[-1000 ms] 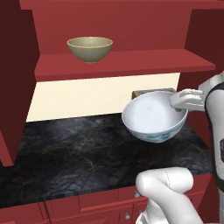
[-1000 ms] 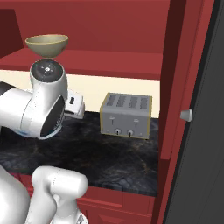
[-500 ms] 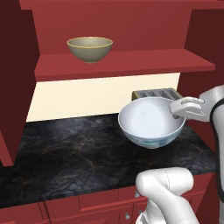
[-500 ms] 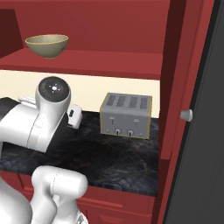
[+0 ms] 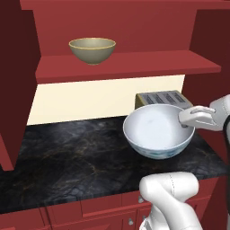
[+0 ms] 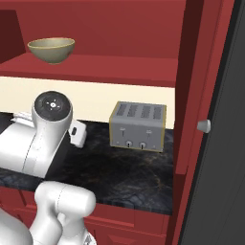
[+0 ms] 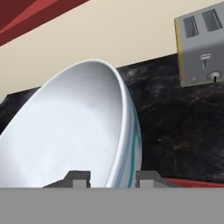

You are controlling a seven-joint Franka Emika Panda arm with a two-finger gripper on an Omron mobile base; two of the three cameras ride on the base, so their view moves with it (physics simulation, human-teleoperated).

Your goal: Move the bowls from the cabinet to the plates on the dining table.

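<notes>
The white bowl [image 5: 158,131] looks like smooth glazed ceramic, matt inside, with teal lines on its outer wall. The olive bowl [image 5: 92,49] has a faint sheen. The cabinet [image 5: 130,66] is painted red wood, matt. The counter [image 5: 67,155] is polished black stone with gold veins. The toaster [image 6: 138,126] is brushed grey metal.
</notes>
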